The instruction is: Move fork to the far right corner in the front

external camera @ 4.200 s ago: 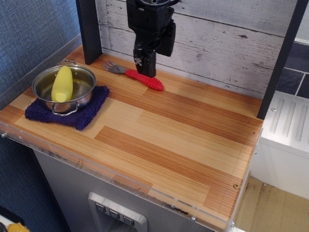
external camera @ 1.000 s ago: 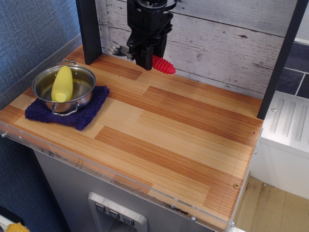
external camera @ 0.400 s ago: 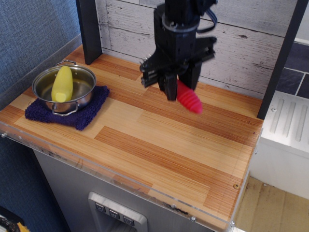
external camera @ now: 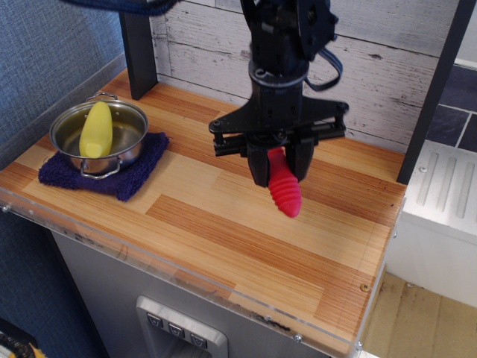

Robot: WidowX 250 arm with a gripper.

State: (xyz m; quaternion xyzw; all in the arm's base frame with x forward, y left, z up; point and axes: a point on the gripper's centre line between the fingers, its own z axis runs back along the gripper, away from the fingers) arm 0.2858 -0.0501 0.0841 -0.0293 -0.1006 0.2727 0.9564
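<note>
My gripper (external camera: 277, 170) is shut on the fork (external camera: 285, 191) and holds it in the air above the middle-right of the wood-grain countertop (external camera: 223, 224). Only the red ribbed handle shows, pointing down and toward the front; the tines are hidden behind the gripper. The far right front corner (external camera: 363, 313), with its clear plastic strip and a small screw (external camera: 364, 287), lies below and to the right of the gripper.
A steel pot (external camera: 98, 138) holding a yellow corn-like piece (external camera: 96, 128) sits on a dark blue cloth (external camera: 104, 173) at the left. A grey plank wall (external camera: 387, 60) and black posts (external camera: 138, 45) stand behind. A white unit (external camera: 440, 216) stands to the right.
The gripper took the fork from the back of the counter, lifted it, and carried it forward and to the right. The pot and cloth have not moved.
</note>
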